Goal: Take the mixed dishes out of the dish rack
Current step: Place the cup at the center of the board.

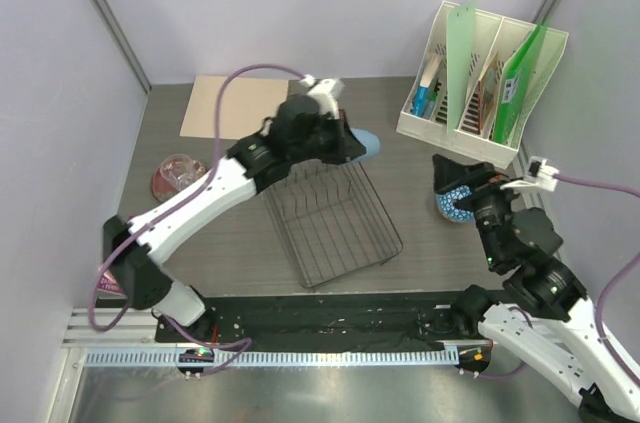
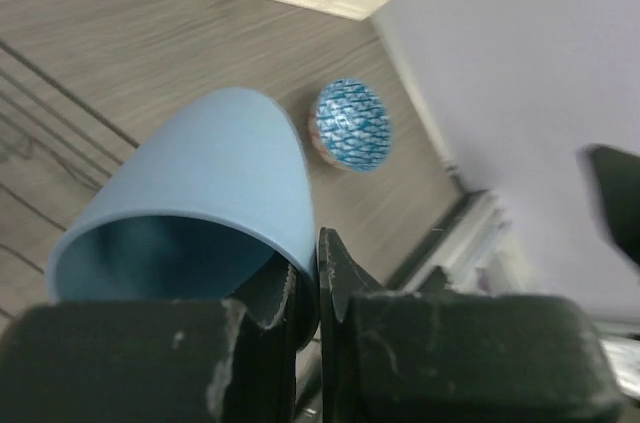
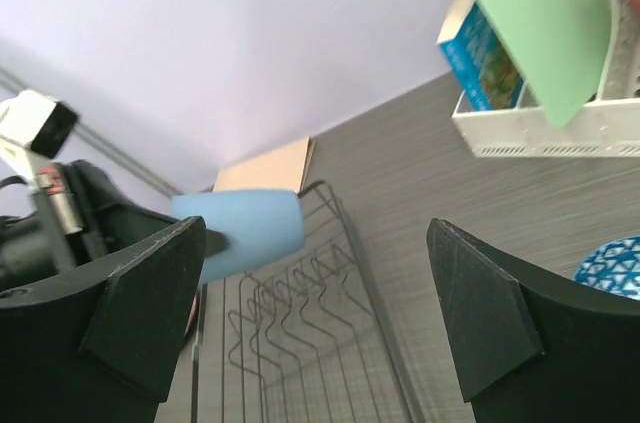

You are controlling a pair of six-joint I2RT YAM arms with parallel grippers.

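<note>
Left claw (image 2: 315,281): closed on the rim of the light blue cup (image 2: 200,193), one finger inside and one outside.
Cup position: lifted, over the far end of the dish rack (image 1: 335,223).
Right claw (image 3: 315,323): wide open and holding nothing, near the patterned bowl (image 1: 452,209) on the desk (image 1: 420,158).
Step in hand: we judge the cup goes to bare desk. We would carry it clear of the prongs and lower it fully before opening, because a rim pinch may let it swing.
Left wrist view: only here we see the pinch itself.
Top view: only here we see the red plate (image 1: 170,183) and the glass tumbler (image 1: 182,171), together at the left.
</note>
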